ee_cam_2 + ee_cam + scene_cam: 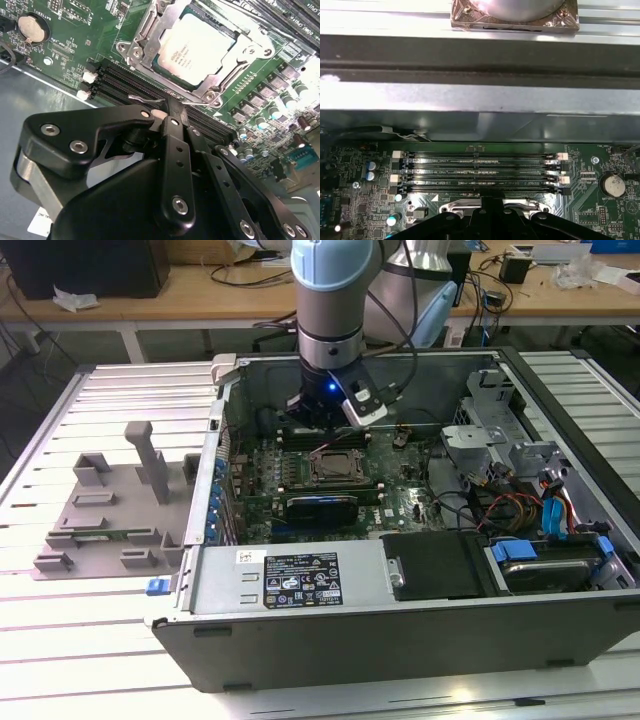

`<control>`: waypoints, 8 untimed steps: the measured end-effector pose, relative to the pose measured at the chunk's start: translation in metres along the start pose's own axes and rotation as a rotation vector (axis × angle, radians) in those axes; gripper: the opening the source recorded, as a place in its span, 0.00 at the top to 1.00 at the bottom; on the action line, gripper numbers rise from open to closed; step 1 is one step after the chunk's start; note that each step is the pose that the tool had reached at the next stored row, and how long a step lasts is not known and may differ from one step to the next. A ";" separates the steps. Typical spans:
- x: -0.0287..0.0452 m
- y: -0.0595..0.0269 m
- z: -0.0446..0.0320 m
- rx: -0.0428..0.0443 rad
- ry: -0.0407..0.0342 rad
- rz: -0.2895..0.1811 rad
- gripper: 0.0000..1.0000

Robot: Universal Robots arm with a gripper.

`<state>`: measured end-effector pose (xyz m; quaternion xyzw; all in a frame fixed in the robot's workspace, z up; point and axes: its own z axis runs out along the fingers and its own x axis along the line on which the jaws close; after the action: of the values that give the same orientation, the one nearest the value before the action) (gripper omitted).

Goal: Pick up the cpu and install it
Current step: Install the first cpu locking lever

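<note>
The cpu (197, 46), a flat square chip with a silver-grey top, lies inside the metal-framed socket (141, 31) on the green motherboard. In the exterior view the socket (335, 468) sits mid-board in the open computer case. My gripper (322, 432) hangs just behind the socket, over the black memory slots (477, 175). In the second wrist view the black fingers (173, 125) come together at the gripper's tip (171, 106), shut with nothing between them. The tip stands apart from the cpu, close above the slots.
The case wall (300, 585) rises at the front, and the rear wall (480, 100) stands close behind the gripper. Drive bays and cables (540, 510) fill the case's right side in the exterior view. A grey plastic fixture (110, 505) with upright blocks lies outside on its left.
</note>
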<state>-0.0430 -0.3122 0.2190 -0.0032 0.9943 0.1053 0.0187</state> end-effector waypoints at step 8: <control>-0.0010 0.0004 0.0051 0.0013 -0.0242 -0.005 0.89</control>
<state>-0.0418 -0.3107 0.2142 -0.0045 0.9940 0.1046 0.0310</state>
